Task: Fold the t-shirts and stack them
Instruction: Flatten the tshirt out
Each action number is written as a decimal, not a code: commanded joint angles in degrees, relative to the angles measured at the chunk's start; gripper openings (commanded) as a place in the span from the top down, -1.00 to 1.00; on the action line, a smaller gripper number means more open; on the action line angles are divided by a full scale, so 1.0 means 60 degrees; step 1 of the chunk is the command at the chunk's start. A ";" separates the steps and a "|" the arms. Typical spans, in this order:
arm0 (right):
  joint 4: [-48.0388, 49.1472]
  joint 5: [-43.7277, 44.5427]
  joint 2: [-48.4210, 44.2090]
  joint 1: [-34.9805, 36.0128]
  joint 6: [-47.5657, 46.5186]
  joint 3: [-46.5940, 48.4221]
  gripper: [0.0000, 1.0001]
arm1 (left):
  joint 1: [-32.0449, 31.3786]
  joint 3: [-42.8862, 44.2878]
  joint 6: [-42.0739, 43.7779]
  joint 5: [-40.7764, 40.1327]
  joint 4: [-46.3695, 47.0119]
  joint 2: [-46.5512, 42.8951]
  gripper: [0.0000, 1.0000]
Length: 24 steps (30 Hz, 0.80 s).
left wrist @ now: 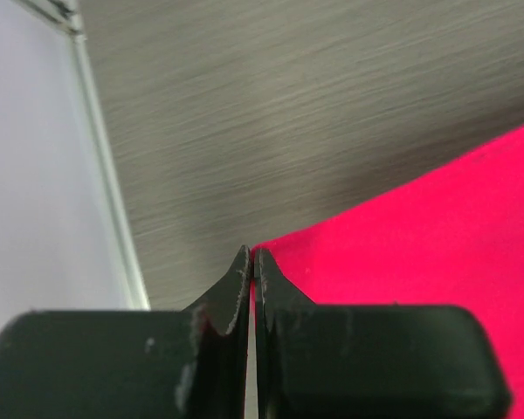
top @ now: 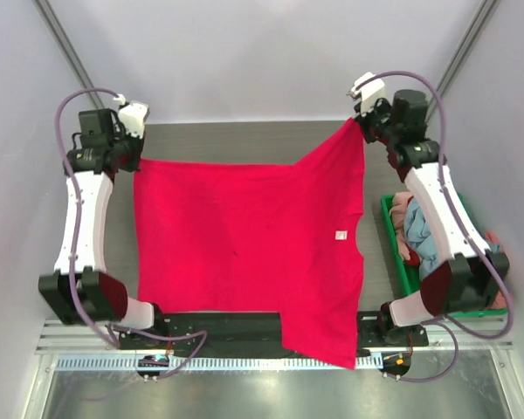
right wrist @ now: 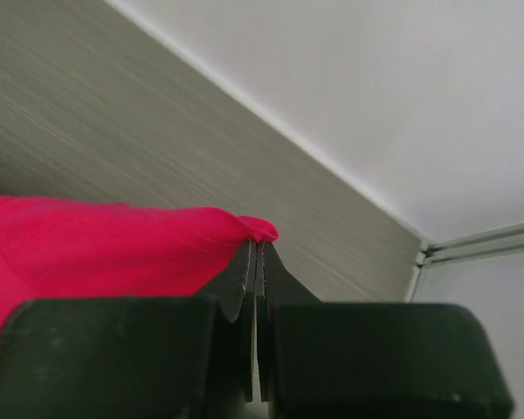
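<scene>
A bright crimson-red t-shirt (top: 244,236) is held up spread over the dark table, its near sleeve hanging over the front edge. My left gripper (top: 136,155) is shut on the shirt's far left corner; in the left wrist view (left wrist: 252,255) red cloth (left wrist: 419,236) shows between the closed jaws. My right gripper (top: 356,120) is shut on the far right corner, which is pulled up; in the right wrist view (right wrist: 257,246) the cloth (right wrist: 113,244) bunches at the fingertips. Other t-shirts (top: 415,231), salmon-pink and grey-blue, lie heaped in the crate.
A green plastic crate (top: 393,236) stands at the table's right edge under my right arm. Bare dark table (top: 244,140) shows behind the shirt. Grey walls enclose the back and sides. A metal rail (top: 244,362) runs along the front.
</scene>
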 commanded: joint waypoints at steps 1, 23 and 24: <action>0.1569 0.0209 0.0862 0.0172 -0.0295 -0.0216 0.97 | 0.0018 0.0144 -0.0043 0.0346 0.1020 0.1518 1.00; 0.1556 0.2612 0.9006 0.0216 -0.0018 0.6447 0.97 | -0.0318 0.5169 -0.0513 -0.0809 0.1239 0.8319 1.00; 0.1571 0.2686 0.9184 0.0216 0.0142 0.6710 0.98 | -0.0347 0.5243 -0.0454 -0.0970 0.1370 0.8464 1.00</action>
